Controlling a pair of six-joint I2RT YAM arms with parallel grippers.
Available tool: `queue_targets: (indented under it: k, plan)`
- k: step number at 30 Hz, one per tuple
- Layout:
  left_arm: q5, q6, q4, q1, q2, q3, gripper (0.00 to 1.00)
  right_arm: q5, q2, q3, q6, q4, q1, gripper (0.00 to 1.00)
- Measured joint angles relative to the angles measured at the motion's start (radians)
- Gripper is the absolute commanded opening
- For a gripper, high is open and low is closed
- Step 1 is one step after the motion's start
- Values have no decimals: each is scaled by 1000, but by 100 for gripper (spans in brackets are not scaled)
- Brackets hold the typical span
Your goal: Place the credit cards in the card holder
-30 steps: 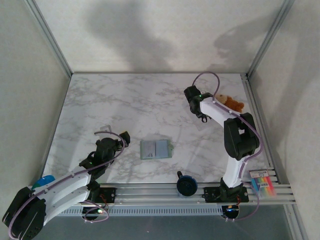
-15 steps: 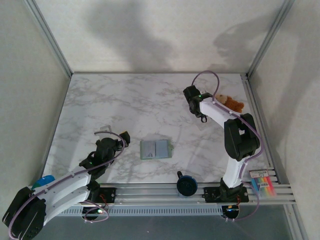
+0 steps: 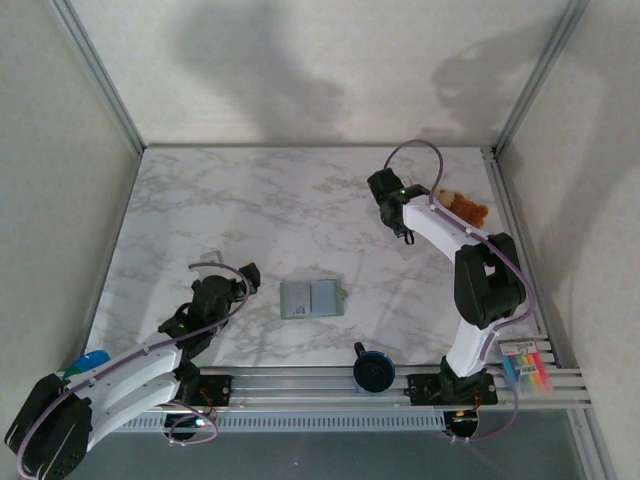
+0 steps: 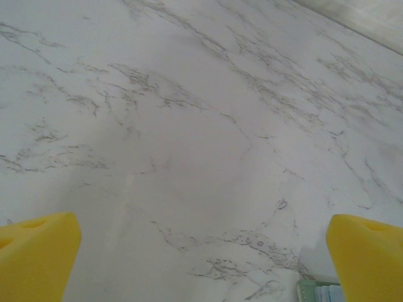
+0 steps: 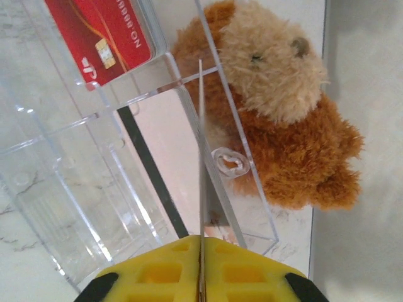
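The task is judged to be at an early stage, since neither card has been brought to the card holder (image 3: 313,298). The card holder is seen lying opened flat on the marble table (image 3: 250,210), near the middle and towards the near edge.

At the far right, the right gripper (image 5: 200,242) is clenched on a thin card (image 5: 200,145), which is seen edge-on between the yellow pads. Its colour cannot be told from this angle. The card is gripped just beside a clear plastic stand (image 5: 75,189), close to a brown plush toy (image 5: 283,113). The red card (image 5: 104,38) is seen at the far side of that stand, untouched.

The left gripper (image 4: 201,220) is held wide apart over bare marble, left of the card holder, with nothing between its pads.

What is left is judged as follows: the gripped card is to be lifted away, carried to the card holder and slid in, and the red card is then to be fetched likewise.
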Motion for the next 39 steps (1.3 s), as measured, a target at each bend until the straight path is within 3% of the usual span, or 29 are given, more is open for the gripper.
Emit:
queue_targets:
  k: [7, 11, 17, 25, 33, 36, 39]
  plan:
    - [15, 5, -2, 0, -19, 0, 100, -121, -23, 0, 40, -23, 0, 0]
    - [93, 3, -57, 3, -59, 50, 100, -220, -80, -11, 79, -19, 0, 0]
    - [385, -21, -143, 15, -2, 255, 97, -415, -251, -64, 145, -5, 0, 0]
    - [796, -206, -100, 20, 121, 321, 85, -884, -506, -239, 265, 151, 0, 0]
    - [1114, -442, 283, 27, 151, 291, 79, -1373, -641, -450, 439, 414, 3, 0]
    - [1186, -468, 354, 27, 136, 292, 87, -1507, -704, -531, 548, 558, 4, 0]
    - [1236, -472, 354, 26, 116, 308, 87, -1600, -742, -593, 658, 701, 6, 0]
